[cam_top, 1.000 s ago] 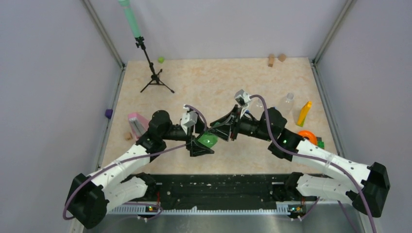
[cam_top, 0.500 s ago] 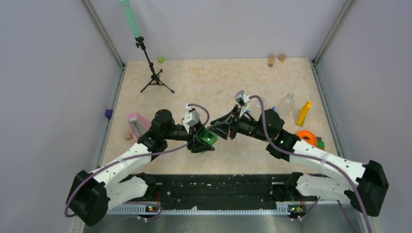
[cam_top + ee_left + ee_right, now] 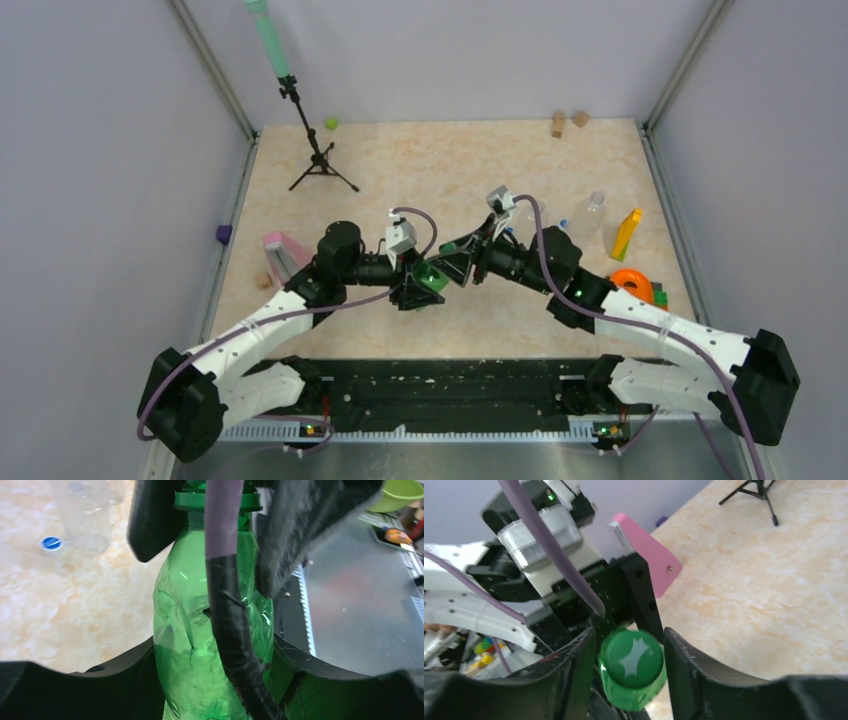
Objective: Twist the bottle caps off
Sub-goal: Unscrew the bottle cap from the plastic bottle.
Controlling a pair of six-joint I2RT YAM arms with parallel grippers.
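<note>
The green bottle (image 3: 190, 645) is translucent plastic, thin-walled and glossy, with dents and creases in its body and a smooth shoulder that narrows to a collar ring at the neck. Its dark green cap (image 3: 633, 658) is a small round screw cap with a finely ribbed rim and a pale star-shaped mark on its flat top. The left end effector (image 3: 210, 680) is closed around the lower body of the bottle, its matte black fingers pressing in on both sides. It holds the bottle between the two arms near the middle of the surface (image 3: 450, 170), a beige, marble-patterned sheet. The bottle seems to be lifted off that sheet, though the top view is too small to be sure. The right end effector (image 3: 633, 667) meets it from the other end, opening wider than the cap with one black finger on each side of the ribbed rim. A purple-grey cable (image 3: 220, 580), wrapped partly in black tape, crosses in front of the bottle. Behind, a loose blue cap (image 3: 51, 543) lies flat on the surface just beside a clear bottle (image 3: 82, 515).
</note>
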